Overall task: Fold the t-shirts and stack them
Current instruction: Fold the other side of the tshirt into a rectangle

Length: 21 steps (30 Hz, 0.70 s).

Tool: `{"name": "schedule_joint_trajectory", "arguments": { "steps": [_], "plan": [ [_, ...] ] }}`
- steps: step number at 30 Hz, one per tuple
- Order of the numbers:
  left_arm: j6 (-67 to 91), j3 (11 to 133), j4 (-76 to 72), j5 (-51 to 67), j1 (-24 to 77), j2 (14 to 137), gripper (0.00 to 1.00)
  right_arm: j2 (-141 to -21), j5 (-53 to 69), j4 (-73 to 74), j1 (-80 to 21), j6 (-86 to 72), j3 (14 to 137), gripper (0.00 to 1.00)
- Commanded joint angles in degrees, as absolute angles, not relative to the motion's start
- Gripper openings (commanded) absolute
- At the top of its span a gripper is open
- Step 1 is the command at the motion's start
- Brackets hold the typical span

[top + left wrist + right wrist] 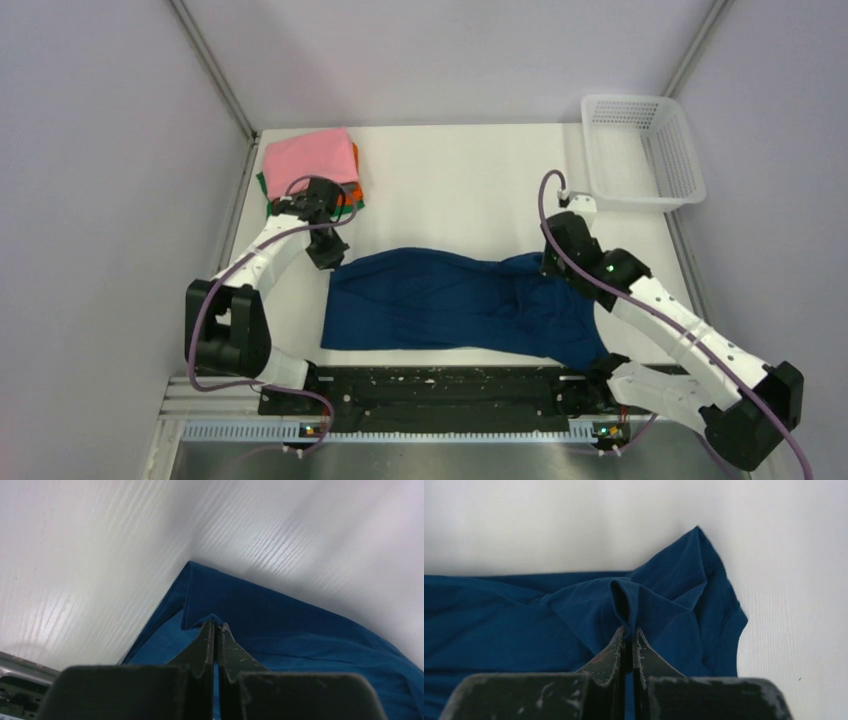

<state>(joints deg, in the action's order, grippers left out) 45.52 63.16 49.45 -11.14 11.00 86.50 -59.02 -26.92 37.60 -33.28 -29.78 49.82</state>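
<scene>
The white table is carrying the whole scene, and the navy t-shirt is lying spread across its near half between the two arms, bunching up toward the right. The white basket is sitting at the far right corner, well apart from the folded stack at the far left, which is showing pink on top with orange and green edges peeking out beneath. The left gripper is biting the shirt's far left corner, jaws pressed together on a thin ridge of cloth. The right gripper is clamping a small tuck of fabric at the far right edge, beside what looks like a sleeve. This looks like a fold being set up. Both arms should be opening their grippers now, letting go of the far edge rather than laying it over toward the near edge. The right side's wrinkles are asking for a gentle outward pull before any folding, and such thin pinches are risking a slip if either arm is hurrying
</scene>
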Motion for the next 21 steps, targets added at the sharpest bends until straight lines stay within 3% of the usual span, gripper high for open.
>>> {"name": "schedule_joint_trajectory", "arguments": {
  "steps": [1,4,6,11,12,15,16,18,21],
  "plan": [
    [45.99,58.11,48.03,-11.65,11.16,80.62,0.0,-53.91,-26.5,49.41,-39.25,-39.05,47.28,0.0],
    [47.24,54.53,48.52,-13.47,11.16,78.14,0.0,-52.52,-24.04,57.23,-46.6,-49.87,44.38,0.01],
    [48.12,52.34,48.85,-14.78,11.1,76.57,0.0,-52.46,-22.25,62.19,-52.71,-58.45,41.55,0.08],
    [49.77,49.59,51.29,-19.18,11.07,75.12,0.03,-53.17,-16.74,67.08,-61.04,-70.84,36.85,0.48],
    [50.51,49.62,52.32,-20.4,11.07,75.21,0.1,-52.84,-17.39,67.29,-61.11,-70.95,36.92,0.56],
    [50.79,50.55,53.97,-21.77,10.99,74.92,0.46,-50.34,-22.33,67.81,-61.12,-70.31,39.73,0.66],
    [50.97,51.32,54.6,-22.18,10.99,74.66,0.53,-48.92,-24.06,67.4,-61.13,-69.85,40.93,0.71],
    [51.9,53.47,56.48,-23.45,10.9,74.17,0.64,-45.23,-27.18,65.1,-61.14,-67.25,42.82,0.81],
    [51.32,57.45,58.79,-21.07,10.97,72.76,0.68,-41.38,-29.85,59.68,-61.05,-62.16,43.85,0.93]
  ]
}}
